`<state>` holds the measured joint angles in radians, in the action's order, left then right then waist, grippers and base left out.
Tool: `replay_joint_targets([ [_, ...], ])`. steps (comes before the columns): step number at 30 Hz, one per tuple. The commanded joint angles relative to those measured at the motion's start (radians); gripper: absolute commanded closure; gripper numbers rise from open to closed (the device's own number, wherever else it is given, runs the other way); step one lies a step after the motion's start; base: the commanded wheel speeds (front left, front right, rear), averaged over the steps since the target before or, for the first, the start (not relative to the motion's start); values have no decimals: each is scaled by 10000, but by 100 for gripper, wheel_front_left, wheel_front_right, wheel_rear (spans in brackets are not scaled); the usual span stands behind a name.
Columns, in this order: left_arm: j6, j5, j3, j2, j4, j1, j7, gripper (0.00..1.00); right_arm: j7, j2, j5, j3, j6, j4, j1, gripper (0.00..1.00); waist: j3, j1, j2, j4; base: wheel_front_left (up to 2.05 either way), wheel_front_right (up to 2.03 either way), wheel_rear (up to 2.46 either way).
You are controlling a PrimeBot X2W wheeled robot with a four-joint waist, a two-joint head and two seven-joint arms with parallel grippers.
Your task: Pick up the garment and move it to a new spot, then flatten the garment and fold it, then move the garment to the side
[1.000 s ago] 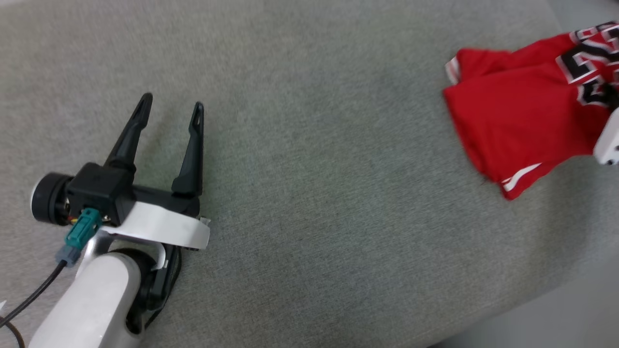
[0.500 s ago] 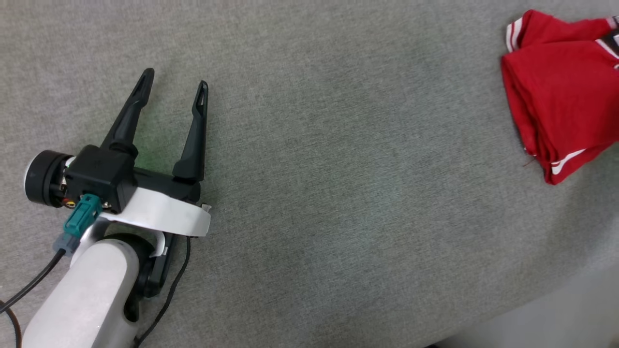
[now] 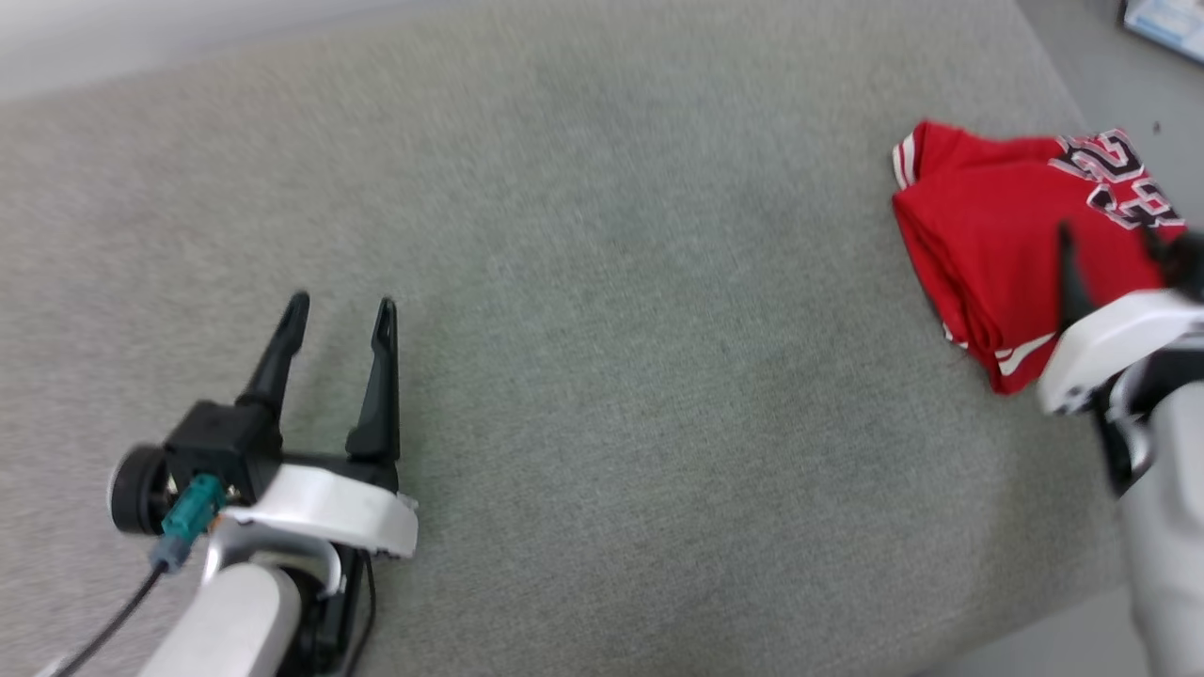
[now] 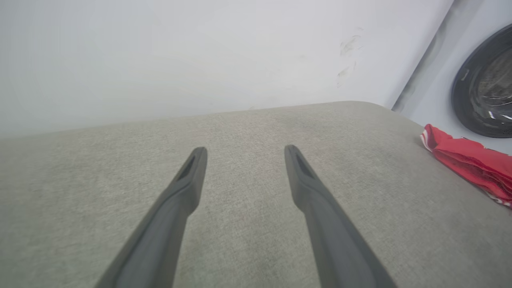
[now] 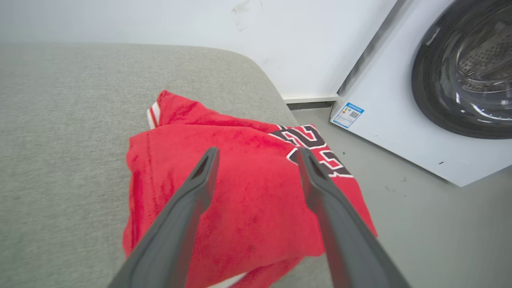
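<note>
Spread wide above the folded red jersey-style shirt (image 5: 248,216), the right hand (image 5: 257,154) should draw back to the left, snagging no cloth.

Arm, left: left gripper (image 3: 342,303) low in head view, fingers spread wide, pointing up-frame; white wrist band (image 3: 329,508), pale left forearm (image 3: 235,630) beneath.
Arm, right: right gripper (image 3: 1108,243) blurred, fingers spread wide; pale right forearm (image 3: 1166,527) at frame edge.

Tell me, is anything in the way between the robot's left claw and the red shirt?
No, nothing visible. Bare grey cushion runs from the left gripper across to the garment at its right edge.
</note>
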<state>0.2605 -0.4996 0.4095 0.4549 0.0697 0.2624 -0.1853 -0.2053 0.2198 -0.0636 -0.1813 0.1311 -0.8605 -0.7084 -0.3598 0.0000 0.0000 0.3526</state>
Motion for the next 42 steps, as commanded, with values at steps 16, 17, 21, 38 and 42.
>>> replay_joint_targets([
  [16, 158, -660, -261, -694, -1085, -1684, -651, 0, 1264, -743, 2583, 2368, -7, 5119, 4611, 0, 2838, 0, 0, -2637, 0, 0, 0],
  [17, 189, -669, -311, -673, -1117, -1764, -665, 0, 1350, -779, 2591, 2400, -5, 5448, 4780, 0, 2943, 0, 0, -2751, 0, 0, 0],
  [21, 269, -658, -476, -561, -1124, -2051, -709, 0, 1633, -915, 2621, 2386, -7, 6556, 5407, 0, 3269, 0, 0, -3053, 0, 0, 0],
  [38, 219, -752, -351, -353, -1386, -2765, -625, 0, 2516, -1472, 2256, 2108, -5, 9482, 7679, 0, 4019, 0, 0, -3027, 0, 0, 0],
  [42, 159, -808, -387, -346, -1475, -2730, -645, 0, 2588, -1521, 2249, 2102, -5, 9623, 7765, 0, 4028, 0, 0, -3009, 0, 0, 0],
])
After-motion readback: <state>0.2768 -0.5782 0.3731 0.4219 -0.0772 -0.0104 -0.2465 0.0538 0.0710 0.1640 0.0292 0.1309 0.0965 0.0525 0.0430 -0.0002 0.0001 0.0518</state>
